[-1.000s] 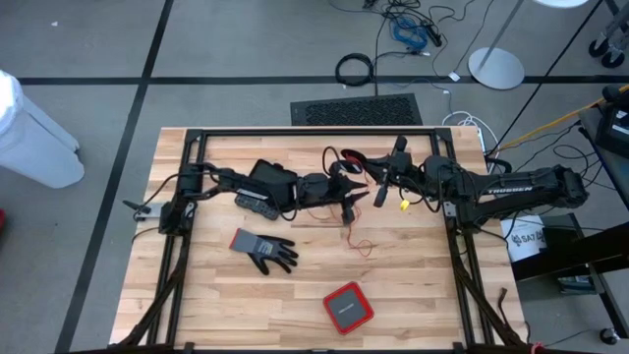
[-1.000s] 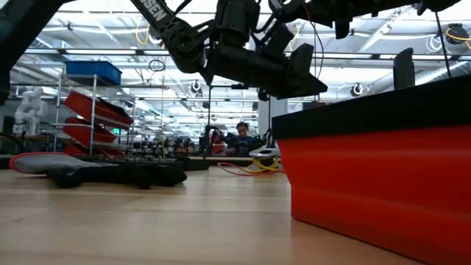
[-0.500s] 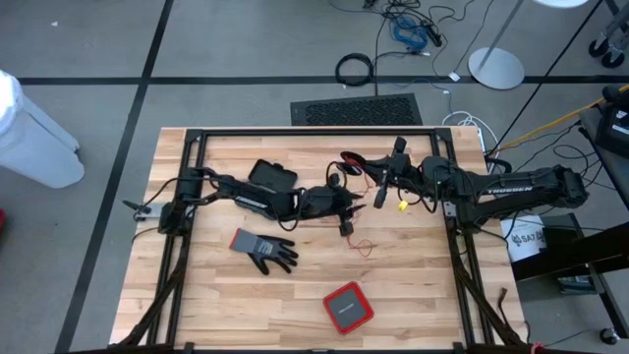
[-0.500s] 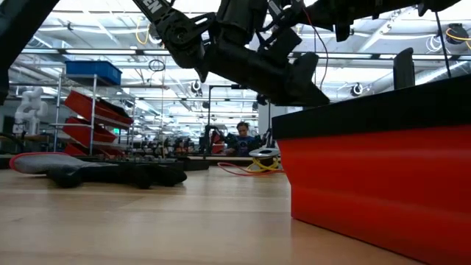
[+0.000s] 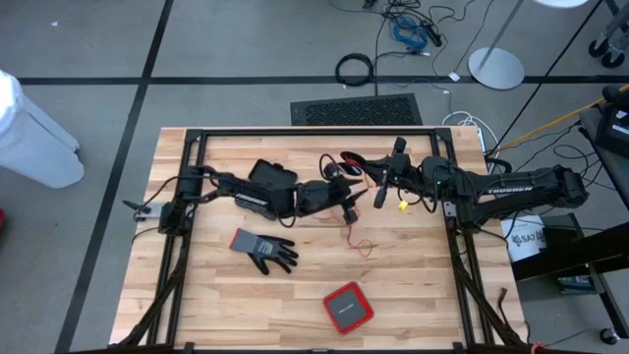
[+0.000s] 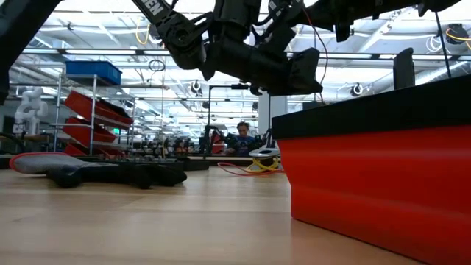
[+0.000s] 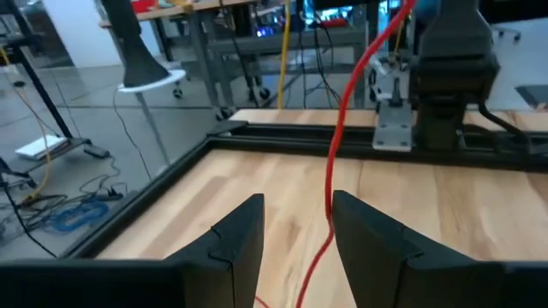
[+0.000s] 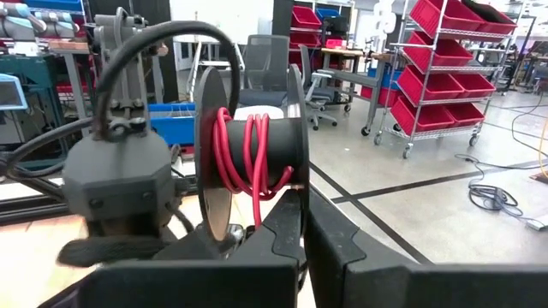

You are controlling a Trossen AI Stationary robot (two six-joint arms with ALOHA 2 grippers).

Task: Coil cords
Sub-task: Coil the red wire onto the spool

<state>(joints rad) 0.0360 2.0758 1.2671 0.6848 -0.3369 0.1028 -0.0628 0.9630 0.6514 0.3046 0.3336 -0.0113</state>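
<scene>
The left claw hangs above the middle of the worktop, clear of the surface. Its two fingers stand apart with a gap between them. The red cord runs through that gap; in the left wrist view it passes close to one finger, and whether it touches cannot be told. The fingers are not closed on it.

The right claw is just beside the left claw, toward the right rear of the worktop. Its fingers are closed on a dark spool. Several turns of the red cord are wound on the spool's core. From the spool the cord leads across to the left claw, then drops to the worktop, where its loose end lies in front of the claws.

The yellow cord shows as a small piece beneath the right arm.

A grey glove lies on the worktop nearer the front left. A red box sits near the front edge.
</scene>
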